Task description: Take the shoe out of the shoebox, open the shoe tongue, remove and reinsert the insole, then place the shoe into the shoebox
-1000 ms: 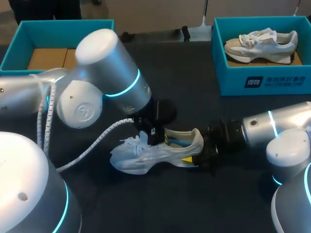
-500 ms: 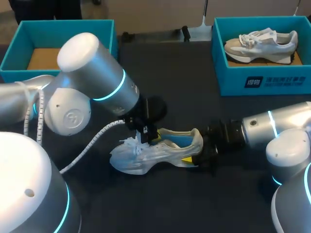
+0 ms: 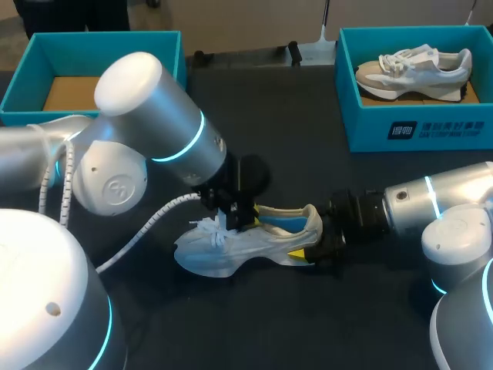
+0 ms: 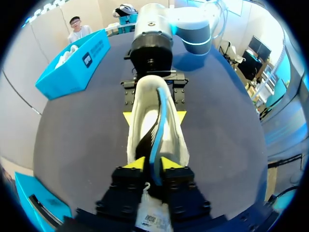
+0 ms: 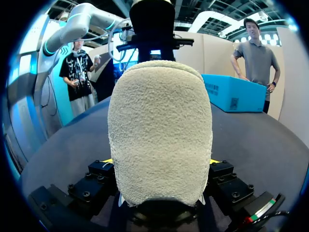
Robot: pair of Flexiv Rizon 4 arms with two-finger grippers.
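A white shoe [image 3: 239,247] lies on its sole on the dark table, toe toward my left. My right gripper [image 3: 312,248] is shut on its heel; in the right wrist view the heel [image 5: 159,130] fills the space between that gripper's [image 5: 159,162] yellow tips. My left gripper [image 3: 235,214] is above the shoe's opening, by the tongue. In the left wrist view the shoe [image 4: 140,121] runs away from this gripper [image 4: 153,163], whose tips stand narrowly apart on both sides of the blue insole [image 4: 157,130]. The insole [image 3: 281,223] lies inside the shoe.
A teal shoebox [image 3: 408,131] at the back right holds a second, beige-and-white shoe [image 3: 416,65]. Another teal box [image 3: 92,42] stands at the back left with brown cardboard inside. My left arm's big elbow and cable hang over the left half of the table.
My left arm shifted slightly left and back over the shoe. The blue insole now lies lower and plainer inside it. The right arm and the shoe's heel stayed put.
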